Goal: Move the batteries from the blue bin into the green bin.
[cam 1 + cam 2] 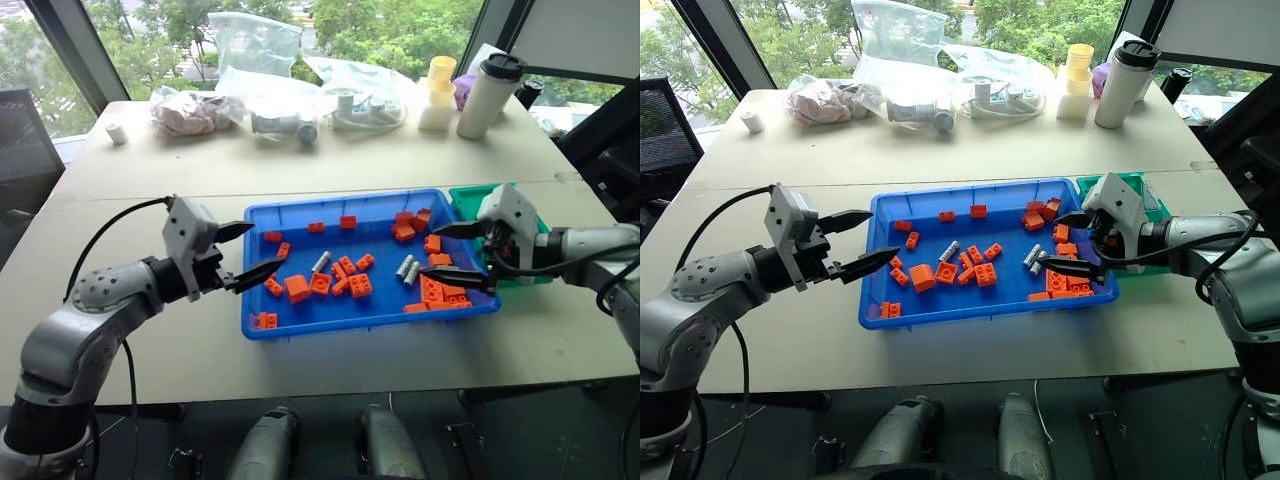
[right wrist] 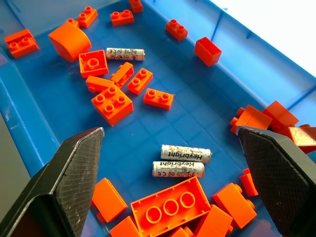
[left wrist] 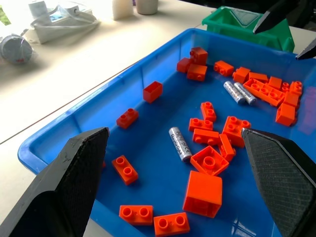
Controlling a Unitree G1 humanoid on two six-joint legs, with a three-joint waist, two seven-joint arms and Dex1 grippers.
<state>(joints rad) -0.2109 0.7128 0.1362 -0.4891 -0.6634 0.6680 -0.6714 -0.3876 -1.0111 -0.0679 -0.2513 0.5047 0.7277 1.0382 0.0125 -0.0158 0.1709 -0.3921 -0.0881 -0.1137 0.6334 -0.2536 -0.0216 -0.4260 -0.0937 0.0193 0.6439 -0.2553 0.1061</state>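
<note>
The blue bin [image 1: 340, 328] sits mid-table, strewn with orange bricks. Three batteries lie in it: a pair [image 1: 408, 268] side by side right of centre, and a single one [image 1: 320, 262] near the middle. In the right wrist view the pair [image 2: 181, 161] lies just below my open right gripper [image 2: 170, 129], with the single battery [image 2: 125, 54] farther off. My right gripper [image 1: 435, 253] hovers empty over the bin's right part. The green bin [image 1: 468, 203] stands against the blue bin's right side, behind that hand. My left gripper [image 1: 268, 245] is open and empty over the bin's left edge.
Orange bricks [image 1: 355, 284] crowd around the batteries, with a dense pile [image 1: 440, 292] at the bin's front right corner. Along the table's far edge lie plastic bags [image 1: 260, 95], a yellow-white cup stack [image 1: 438, 92] and a tall tumbler [image 1: 488, 95].
</note>
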